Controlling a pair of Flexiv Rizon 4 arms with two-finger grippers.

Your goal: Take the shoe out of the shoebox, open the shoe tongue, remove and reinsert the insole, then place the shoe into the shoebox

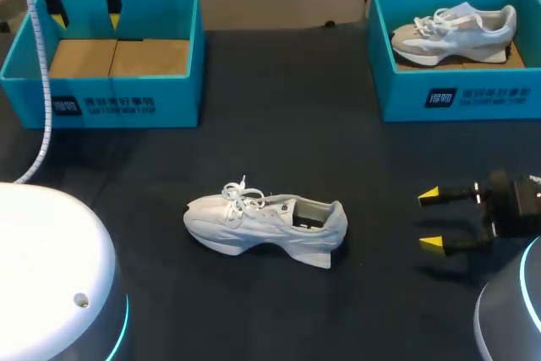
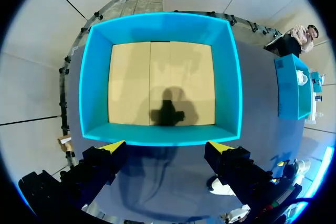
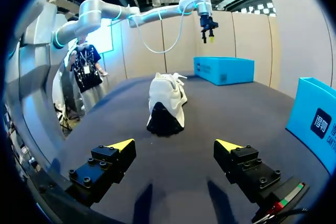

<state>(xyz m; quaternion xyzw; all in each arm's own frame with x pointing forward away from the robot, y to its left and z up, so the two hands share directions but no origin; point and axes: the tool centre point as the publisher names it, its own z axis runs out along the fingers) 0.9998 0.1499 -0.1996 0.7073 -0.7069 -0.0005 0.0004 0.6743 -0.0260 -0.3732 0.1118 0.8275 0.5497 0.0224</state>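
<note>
- Mid worktop: shoe on its sole, toe leftward, heel rightward.
- Far left corner, well behind shoe: left shoebox.
- Far right corner, well apart from left shoebox: right shoebox, with second shoe inside, toe leftward.
- Above left shoebox, not touching: left tool, pointing down.
- Right of shoe, near right edge: right tool, pointing left toward heel, well apart from it.
- Straight ahead of right tool: shoe heel-first, then left shoebox farther beyond, left tool over it.
</note>
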